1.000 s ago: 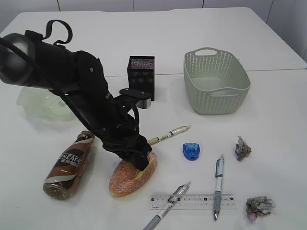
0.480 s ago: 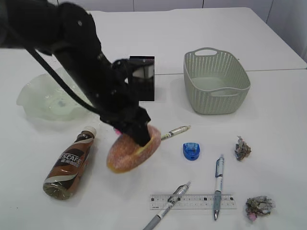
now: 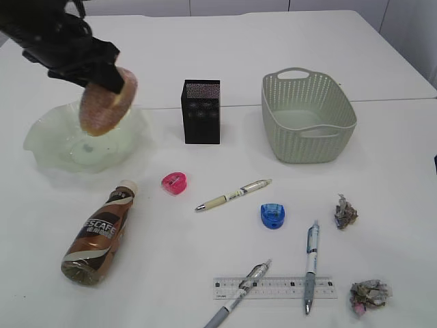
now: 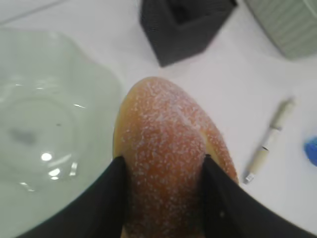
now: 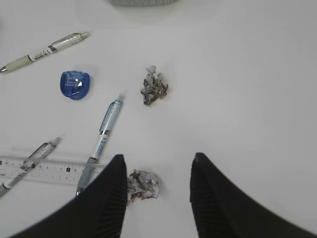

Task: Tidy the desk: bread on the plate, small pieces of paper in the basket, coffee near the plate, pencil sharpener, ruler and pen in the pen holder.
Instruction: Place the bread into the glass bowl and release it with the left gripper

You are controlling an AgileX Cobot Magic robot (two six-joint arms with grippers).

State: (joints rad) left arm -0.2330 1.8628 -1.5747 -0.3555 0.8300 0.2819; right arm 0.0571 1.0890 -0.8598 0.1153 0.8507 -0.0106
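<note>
My left gripper (image 3: 113, 80) is shut on the sugared bread (image 3: 102, 108) and holds it in the air over the right part of the pale-green plate (image 3: 42, 147). In the left wrist view the two black fingers clamp the bread (image 4: 163, 134) from both sides, with the plate (image 4: 44, 99) below left. My right gripper (image 5: 158, 161) is open and empty above a crumpled paper piece (image 5: 143, 184). The coffee (image 3: 95, 236) lies on its side. A pink pencil sharpener (image 3: 174, 182), a blue one (image 3: 272, 215), three pens (image 3: 232, 195) (image 3: 311, 263) (image 3: 239, 294) and the ruler (image 3: 287, 287) lie on the desk.
The black mesh pen holder (image 3: 201, 113) stands at centre back, with the sage-green basket (image 3: 307, 147) to its right. Two paper pieces (image 3: 345, 210) (image 3: 369, 295) lie at the right front. A seam line crosses the desk behind them.
My left gripper has lifted the bread off the desk and carried it up and left to above the plate. The pink sharpener, hidden before by the arm, now shows.
</note>
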